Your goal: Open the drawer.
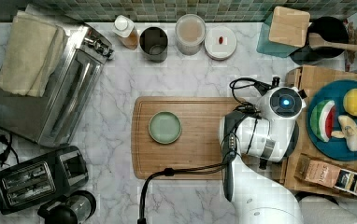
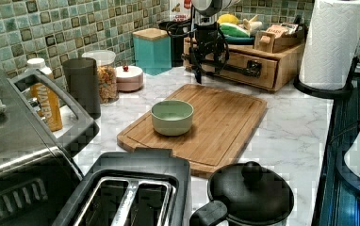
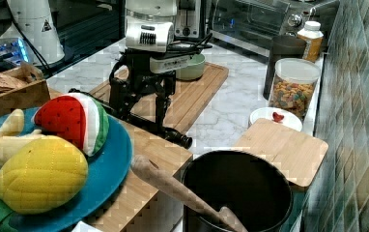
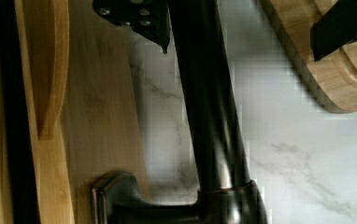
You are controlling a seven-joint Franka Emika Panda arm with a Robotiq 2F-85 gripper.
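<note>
In the left view, your black gripper (image 2: 205, 66) hangs at the long black bar handle (image 2: 234, 68) of the wide light-wood drawer (image 2: 258, 70), beyond the bamboo cutting board (image 2: 225, 125). In the right view, the fingers (image 3: 162, 113) straddle that bar (well placed for pulling). In the wrist view the bar runs between spread jaws, open, not yet clamped.

One drawer (image 2: 244, 67), one cutting board (image 1: 200, 137) with one bowl (image 1: 165, 127), one toaster, one toaster oven, one pot (image 3: 238, 191), one paper towel roll (image 2: 333, 42), three plush fruits (image 1: 326, 120).
</note>
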